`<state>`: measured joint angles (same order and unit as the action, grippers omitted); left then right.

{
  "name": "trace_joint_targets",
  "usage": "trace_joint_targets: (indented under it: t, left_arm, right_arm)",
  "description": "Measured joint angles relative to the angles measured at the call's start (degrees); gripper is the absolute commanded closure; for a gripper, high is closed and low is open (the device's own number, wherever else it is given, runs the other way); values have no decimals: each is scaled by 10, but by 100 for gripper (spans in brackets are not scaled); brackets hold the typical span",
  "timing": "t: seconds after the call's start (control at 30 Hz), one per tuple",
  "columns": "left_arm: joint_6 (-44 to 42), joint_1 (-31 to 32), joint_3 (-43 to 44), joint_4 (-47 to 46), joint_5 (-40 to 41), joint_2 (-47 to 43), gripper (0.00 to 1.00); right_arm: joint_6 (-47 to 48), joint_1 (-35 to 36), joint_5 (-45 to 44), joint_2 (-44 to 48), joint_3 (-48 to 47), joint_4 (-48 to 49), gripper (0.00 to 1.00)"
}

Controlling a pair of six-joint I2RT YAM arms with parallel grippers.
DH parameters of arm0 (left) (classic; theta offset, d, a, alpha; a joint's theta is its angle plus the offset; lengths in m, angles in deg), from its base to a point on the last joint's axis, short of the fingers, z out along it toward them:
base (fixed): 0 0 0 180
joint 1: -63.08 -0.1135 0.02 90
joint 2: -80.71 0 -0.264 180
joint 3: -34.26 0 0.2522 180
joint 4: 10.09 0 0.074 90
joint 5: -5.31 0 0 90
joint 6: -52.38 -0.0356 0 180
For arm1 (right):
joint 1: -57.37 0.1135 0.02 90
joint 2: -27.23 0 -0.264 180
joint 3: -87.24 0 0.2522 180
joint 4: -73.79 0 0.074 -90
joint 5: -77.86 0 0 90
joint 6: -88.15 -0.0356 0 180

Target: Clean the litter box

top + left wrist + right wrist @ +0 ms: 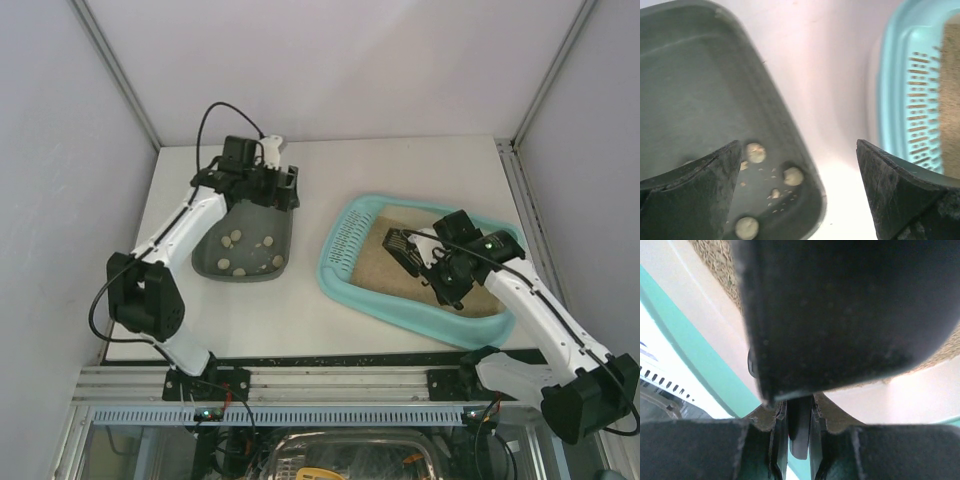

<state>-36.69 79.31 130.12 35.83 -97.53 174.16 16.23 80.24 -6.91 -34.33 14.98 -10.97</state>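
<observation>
Part done | several clumps (pixel 237 238) lay in grey tray (pixel 205 262), table (pixel 300 320) left | your right claw (pixel 445 262) clenched the scoop (pixel 402 243) over litter box (pixel 345 285) | left claw (pixel 272 190) released | further sifting likely outstanding.

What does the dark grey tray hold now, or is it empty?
Not empty. The dark grey tray holds several pale round clumps and a few small crumbs near one end; the rest of its floor is bare.
</observation>
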Motion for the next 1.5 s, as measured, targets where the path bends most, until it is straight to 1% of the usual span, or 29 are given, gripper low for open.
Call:
trace_joint_targets:
  t: [0.1,0.17,0.33,0.4,0.47,0.53,0.67,0.87,1.0,1.1,1.17,1.33,1.43,1.5]
  left_arm:
    - [28,36,32,18,-8,24,0]
    - [54,53,73,45,-1,52,0]
    - [129,92,219,129,61,141,0]
    - [160,101,233,142,71,154,0]
    - [191,107,223,162,73,154,0]
    - [221,109,191,168,80,149,0]
    - [260,107,146,183,86,149,0]
    - [343,107,85,152,50,149,0]
    - [403,109,29,105,21,139,0]
    - [441,117,13,86,11,129,0]
    - [448,132,12,77,10,115,0]
    - [428,184,12,71,23,51,0]
    - [400,209,12,74,33,11,0]
    - [358,228,11,77,40,-14,0]
  right_arm:
    - [-10,0,1,-9,17,-7,100]
    - [-21,-1,-3,-19,20,-7,100]
    - [-40,-1,-44,-42,20,10,100]
    - [-45,-1,-73,-50,20,21,100]
    - [-52,-2,-107,-61,20,37,100]
    - [-57,-4,-138,-70,19,54,100]
    - [-75,-12,-168,-76,-3,82,100]
    - [-111,-48,-155,-76,-73,147,100]
    - [-122,-53,-149,-76,-79,165,100]
    - [-127,-53,-144,-76,-79,170,100]
    - [-129,-53,-143,-76,-79,175,100]
    - [-133,-54,-140,-73,-79,187,100]
    - [-139,-56,-139,-63,-79,192,100]
    - [-144,-59,-137,-53,-79,197,100]
